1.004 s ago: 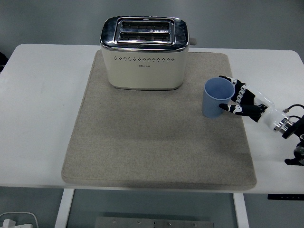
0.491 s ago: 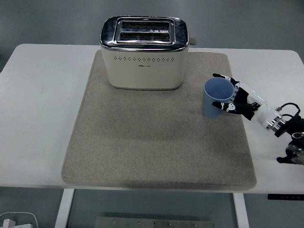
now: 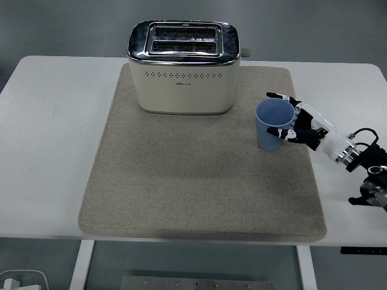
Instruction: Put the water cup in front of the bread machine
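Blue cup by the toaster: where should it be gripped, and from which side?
Grip the blue cup around its side wall, from the right. It stands upright, open-topped, no handle showing, and the right robot hand already curls around that side. The toaster stands to its left.

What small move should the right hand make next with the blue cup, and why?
Probably slide or carry the blue cup leftward across the mat. The right hand is wrapped around the cup's right side, with fingers at its rim and upper wall, so the grasp looks made. The cup stands to the right of the toaster, and the mat in front of the toaster is bare.
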